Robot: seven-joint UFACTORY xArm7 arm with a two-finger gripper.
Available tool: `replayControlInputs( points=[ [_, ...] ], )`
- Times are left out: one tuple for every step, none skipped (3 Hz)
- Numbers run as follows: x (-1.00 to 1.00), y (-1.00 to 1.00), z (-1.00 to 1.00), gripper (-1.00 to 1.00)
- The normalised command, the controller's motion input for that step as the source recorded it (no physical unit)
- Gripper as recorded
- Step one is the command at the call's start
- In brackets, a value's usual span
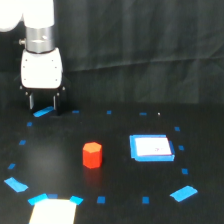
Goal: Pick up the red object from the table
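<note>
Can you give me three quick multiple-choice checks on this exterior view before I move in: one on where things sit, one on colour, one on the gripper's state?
1. Where does the red object stand relative to the white square with the blue border?
A. On top of it
B. Toward the exterior view's left of it, apart
C. Toward the exterior view's right of it, touching

2. What colour are the small tape squares on the table?
A. Blue
B. Yellow
C. Green

3. What is the gripper doing with the red object?
A. Clamped on it
B. Holding it in the air
C. Away from it, holding nothing

Answers:
1. B, bare black table shows between the two.
2. A, every small marker reads blue against the black.
3. C, the gripper is at the upper left while the block stands upright, alone, on the table.
</note>
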Motion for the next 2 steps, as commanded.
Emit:
replayControlInputs(
  points=[
    [0.72,-1.00,-0.22,0.89],
    [1.00,-1.00,-0.16,1.00]
  ],
)
